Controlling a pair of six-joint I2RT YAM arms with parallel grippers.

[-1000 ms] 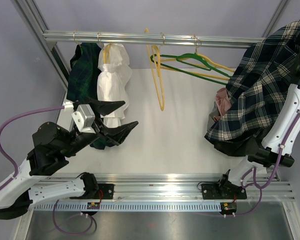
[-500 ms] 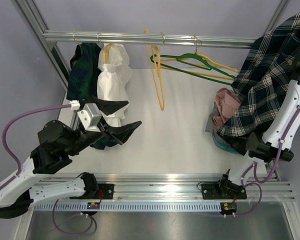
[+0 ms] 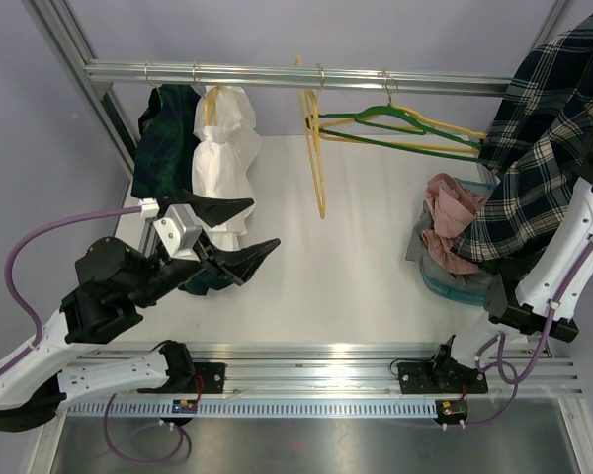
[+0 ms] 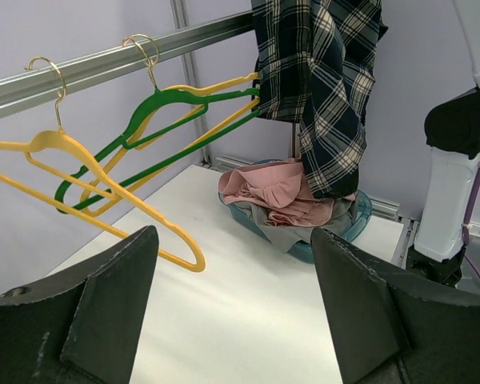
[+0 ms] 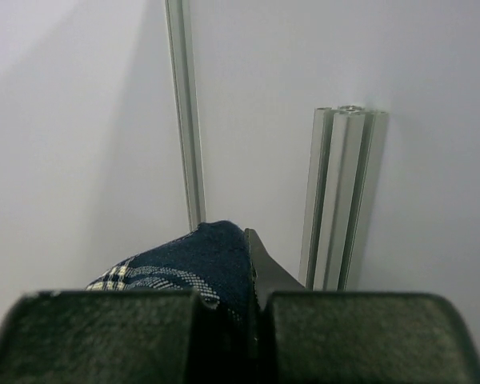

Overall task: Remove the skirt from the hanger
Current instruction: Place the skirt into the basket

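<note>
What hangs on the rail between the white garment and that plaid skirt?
In the top view, a yellow hanger and a green hanger hang between the white garment and the plaid skirt.

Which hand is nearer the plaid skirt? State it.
Right. The right hand is shut on the plaid skirt, holding it up; the left hand is open, far across the table.

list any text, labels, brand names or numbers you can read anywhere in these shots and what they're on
None can be read in any view.
The small board on the front rail by the left arm's base: any print is too small to read.
The plaid skirt, hangers and rail carry no visible lettering.
</note>
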